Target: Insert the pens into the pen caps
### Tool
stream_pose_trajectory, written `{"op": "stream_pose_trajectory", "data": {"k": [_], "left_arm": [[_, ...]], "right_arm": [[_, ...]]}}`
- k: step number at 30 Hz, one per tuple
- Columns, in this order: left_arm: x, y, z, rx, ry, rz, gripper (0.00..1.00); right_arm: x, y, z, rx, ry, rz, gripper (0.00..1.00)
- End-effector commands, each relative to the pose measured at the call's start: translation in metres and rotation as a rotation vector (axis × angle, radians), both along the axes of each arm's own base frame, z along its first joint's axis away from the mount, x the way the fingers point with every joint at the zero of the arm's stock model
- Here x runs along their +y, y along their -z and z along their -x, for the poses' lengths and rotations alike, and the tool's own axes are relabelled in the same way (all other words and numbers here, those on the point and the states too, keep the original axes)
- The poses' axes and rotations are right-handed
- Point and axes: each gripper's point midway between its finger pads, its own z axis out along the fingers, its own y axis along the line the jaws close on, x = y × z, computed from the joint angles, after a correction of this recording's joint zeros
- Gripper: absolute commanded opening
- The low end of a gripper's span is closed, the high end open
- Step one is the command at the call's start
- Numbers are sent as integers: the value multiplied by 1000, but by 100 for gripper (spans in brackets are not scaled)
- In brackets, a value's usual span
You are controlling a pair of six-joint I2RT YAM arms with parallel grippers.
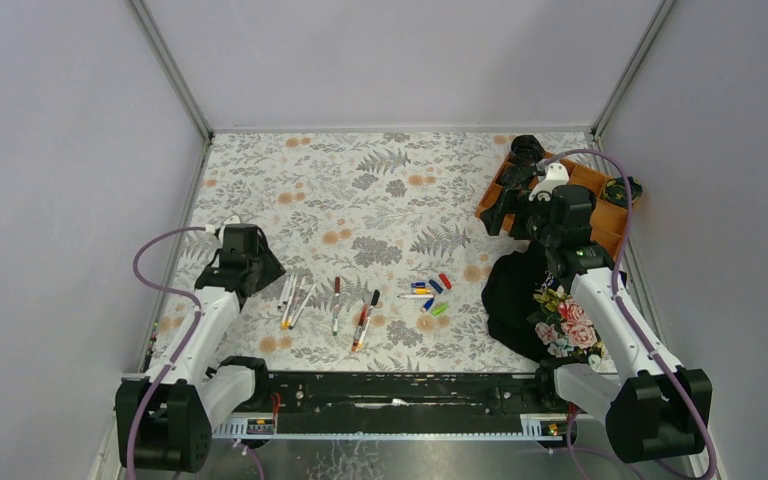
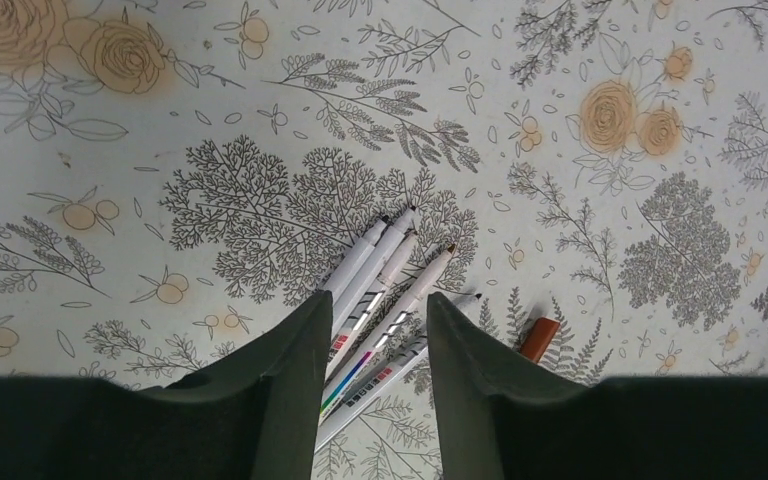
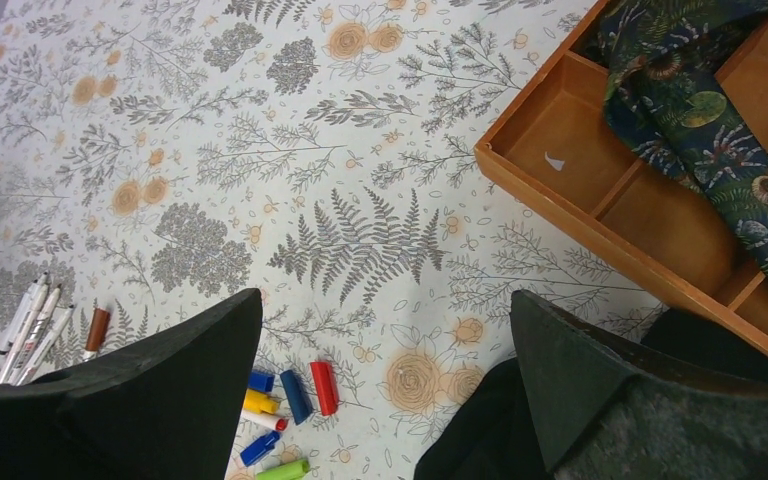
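Pens [image 2: 385, 250] lie on the bench [image 2: 110, 160] between the left end effector's [image 2: 380, 297] half-narrowed fingers, grip uncertain; the right end effector [image 3: 385, 295] gapes wide, empty.

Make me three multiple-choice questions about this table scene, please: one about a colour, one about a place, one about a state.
1. The divided wooden tray is: A white; B orange-brown; C green.
2. The small bright plastic pen caps lie: A inside the tray; B in a glass jar; C on the flowered tablecloth, between the two arms.
3. The right gripper has its fingers: A wide apart, holding nothing; B shut on a pen; C shut on a cap.

Answers: 1 B, its walls and floor show orange-brown wood. 2 C, the cluster rests on the printed cloth near the middle. 3 A, a broad gap with nothing gripped shows between the two fingers.
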Motion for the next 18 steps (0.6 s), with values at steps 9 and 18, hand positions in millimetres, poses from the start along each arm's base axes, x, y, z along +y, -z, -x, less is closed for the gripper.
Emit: {"op": "stream_pose_trajectory", "data": {"k": [9,18], "left_arm": [[2,33,7,136,-60,9,27],[2,47,8,208,-50,-3,20]], "right_arm": [[5,-24,-4,-67,-10,-40,99],[5,-24,-4,-60,-7,-45,99]]}}
